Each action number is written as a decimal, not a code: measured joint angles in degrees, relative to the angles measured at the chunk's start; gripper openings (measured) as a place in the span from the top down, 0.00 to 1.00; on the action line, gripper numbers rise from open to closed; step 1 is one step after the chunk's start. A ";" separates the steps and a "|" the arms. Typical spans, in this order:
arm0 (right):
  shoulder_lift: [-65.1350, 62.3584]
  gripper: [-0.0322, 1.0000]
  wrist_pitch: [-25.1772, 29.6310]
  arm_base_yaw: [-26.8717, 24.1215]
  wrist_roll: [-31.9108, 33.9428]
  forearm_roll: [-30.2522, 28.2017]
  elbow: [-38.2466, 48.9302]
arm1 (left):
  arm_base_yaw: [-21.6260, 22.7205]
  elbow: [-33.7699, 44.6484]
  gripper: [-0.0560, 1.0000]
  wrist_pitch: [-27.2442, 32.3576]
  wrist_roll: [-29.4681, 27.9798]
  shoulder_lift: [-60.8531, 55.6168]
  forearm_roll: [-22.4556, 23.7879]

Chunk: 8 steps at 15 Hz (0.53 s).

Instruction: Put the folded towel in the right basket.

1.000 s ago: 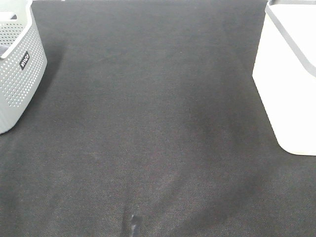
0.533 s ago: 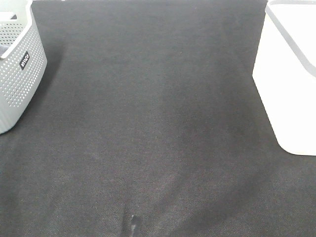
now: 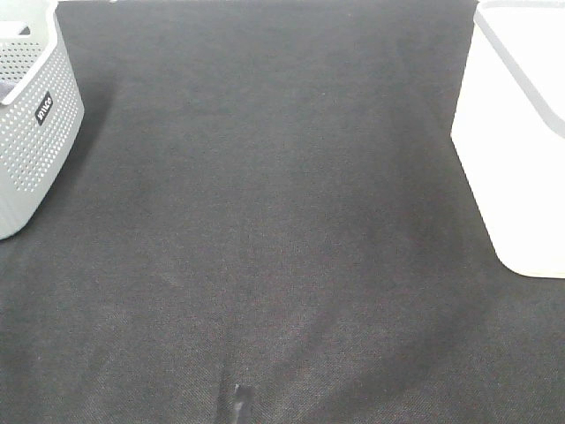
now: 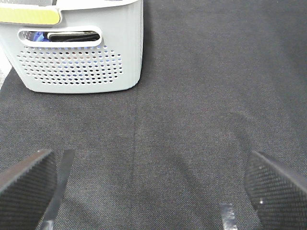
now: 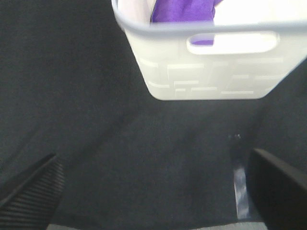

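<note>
The right basket (image 3: 521,150) is white and stands at the right edge of the black table. In the right wrist view the right basket (image 5: 211,62) holds a purple towel (image 5: 184,9) inside. My right gripper (image 5: 153,191) is open and empty, a little way from the basket. My left gripper (image 4: 151,187) is open and empty over the black cloth. Neither gripper shows in the high view.
A grey perforated basket (image 3: 31,115) stands at the left edge; in the left wrist view the grey basket (image 4: 76,48) has dark and blue cloth behind its handle slot. Black cloth (image 3: 282,221) covers the table. Tape strips (image 4: 228,215) lie on it.
</note>
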 joint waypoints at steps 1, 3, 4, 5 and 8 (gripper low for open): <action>-6.07 0.02 -0.40 0.00 0.00 0.00 4.13 | 0.00 0.00 0.01 0.00 0.00 0.00 0.00; -16.67 0.02 -0.69 0.00 -1.38 -0.06 9.63 | 0.00 0.00 0.01 0.00 0.00 0.00 0.00; -20.74 0.02 -0.69 0.00 -2.52 -0.06 11.52 | 0.00 0.00 0.01 0.00 0.00 0.00 0.00; -23.15 0.02 -0.17 0.00 -3.09 -0.11 12.78 | 0.00 0.00 0.01 0.00 0.00 0.00 0.00; -23.66 0.02 1.09 0.00 -3.44 -0.29 13.92 | 0.00 0.00 0.01 0.00 0.00 0.00 0.00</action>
